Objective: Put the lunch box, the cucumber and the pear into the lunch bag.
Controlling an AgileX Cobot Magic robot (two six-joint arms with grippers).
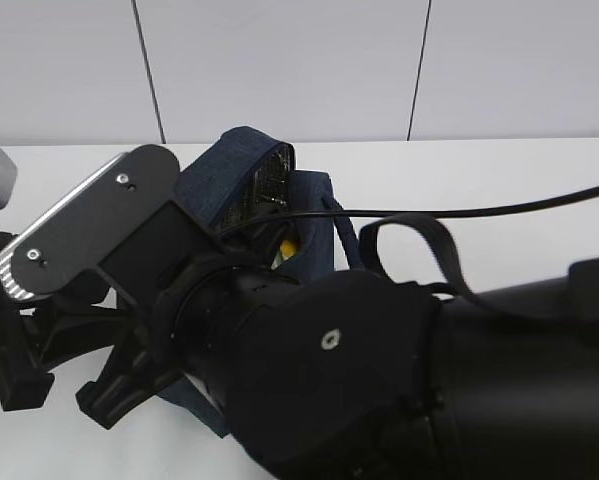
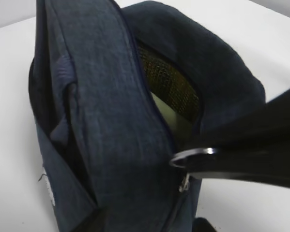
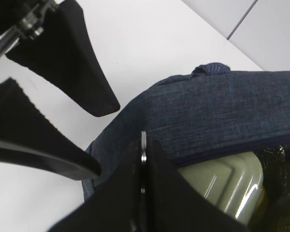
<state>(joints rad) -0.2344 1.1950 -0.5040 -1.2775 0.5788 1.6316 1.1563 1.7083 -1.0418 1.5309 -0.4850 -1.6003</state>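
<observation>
The navy lunch bag (image 2: 111, 121) stands on the white table with its top partly unzipped, showing foil lining (image 2: 171, 87). Inside lies the lunch box (image 3: 227, 186), its pale green lid up. A yellow patch in the bag's mouth (image 1: 289, 248) looks like the pear. The cucumber is hidden. My right gripper (image 3: 143, 142) is shut on the zipper's metal ring pull (image 2: 190, 155). My left gripper (image 3: 106, 137) is at the bag's end, its two black fingers (image 3: 77, 72) half open.
The right arm's black bulk (image 1: 399, 380) fills the lower right of the exterior view and hides most of the bag. The bag's strap loop (image 1: 419, 240) and a black cable (image 1: 499, 208) lie to the right. White table (image 1: 519, 170) surrounds the bag.
</observation>
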